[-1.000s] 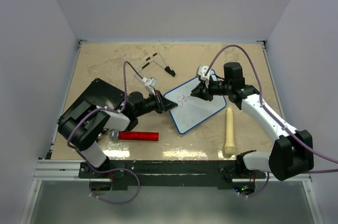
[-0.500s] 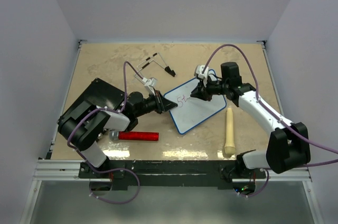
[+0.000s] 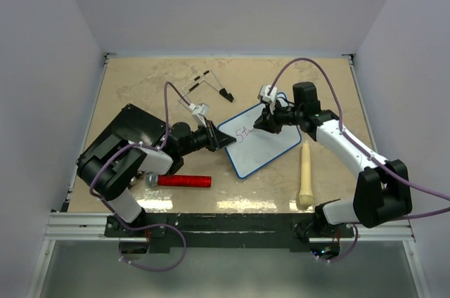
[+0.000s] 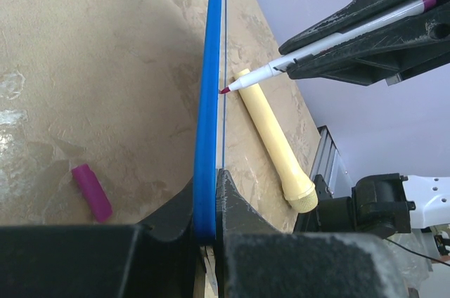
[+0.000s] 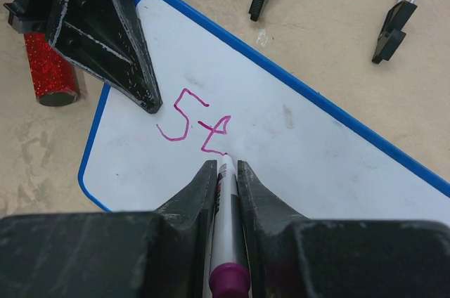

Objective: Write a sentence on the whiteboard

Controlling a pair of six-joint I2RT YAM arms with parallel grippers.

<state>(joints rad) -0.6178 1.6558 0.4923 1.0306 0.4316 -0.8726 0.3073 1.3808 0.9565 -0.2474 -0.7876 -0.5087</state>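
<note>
The whiteboard (image 3: pixel 266 147) is held up off the table (image 3: pixel 151 87) between the two arms. The left gripper (image 3: pixel 226 140) is pinched tight on its left edge, and the right gripper (image 5: pixel 225 171) is clamped on a purple marker (image 5: pixel 226 203) whose tip touches the board just after "St", the first letters of the sentence (image 5: pixel 193 126). The next letter likely wants light, even pressure and small strokes at the same height, with the left grip firm so the board cannot slide.

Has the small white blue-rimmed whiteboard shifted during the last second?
No. The whiteboard keeps the same spot between the red glittery cylinder and the cream club-shaped stick.
</note>
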